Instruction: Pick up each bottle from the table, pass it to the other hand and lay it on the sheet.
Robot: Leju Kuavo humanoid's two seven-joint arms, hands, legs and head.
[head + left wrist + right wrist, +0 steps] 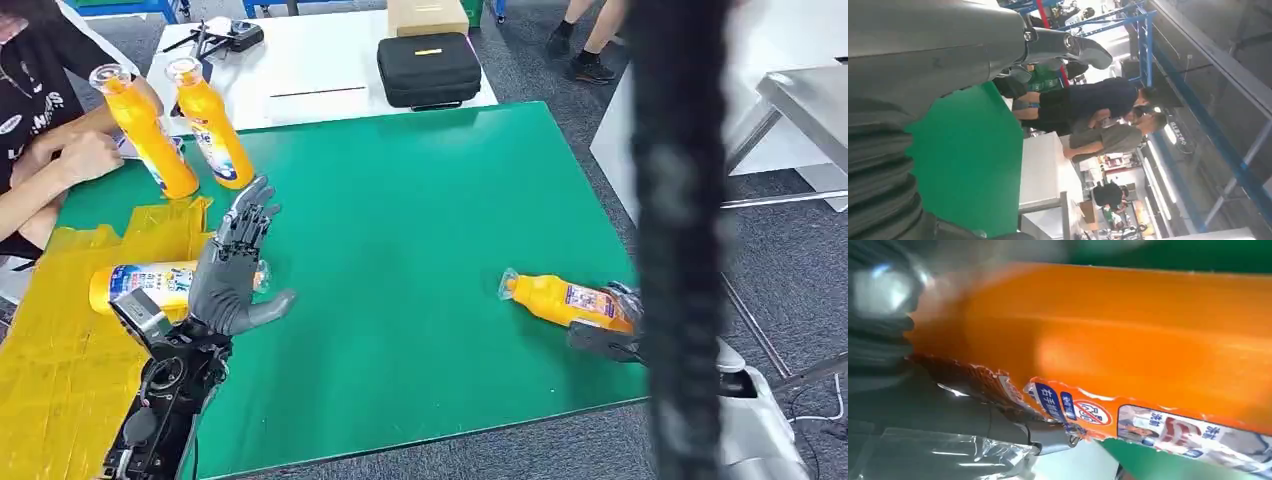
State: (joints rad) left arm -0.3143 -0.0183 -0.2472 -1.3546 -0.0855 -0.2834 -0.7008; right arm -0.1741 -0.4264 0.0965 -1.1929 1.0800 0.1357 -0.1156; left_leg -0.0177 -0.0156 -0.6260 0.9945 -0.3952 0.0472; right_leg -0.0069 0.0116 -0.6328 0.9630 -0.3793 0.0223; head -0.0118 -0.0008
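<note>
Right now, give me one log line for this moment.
left hand: open, above sheet bottle | right hand: at lying bottle, grip unclear | two bottles upright

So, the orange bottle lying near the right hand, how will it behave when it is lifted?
The orange bottle lies on its side on the green table, so a nudge might roll it. Its glossy body and clear film at the cap may feel slippery to the right hand. It looks like stiff plastic, probably not fragile. Its weight cannot be told.

Grey carpet floor (pixel 560 120), white table (pixel 300 75) w/ black case (pixel 428 68), metal bench (pixel 800 110) at right, blue steel framing (pixel 1148 45)
</note>
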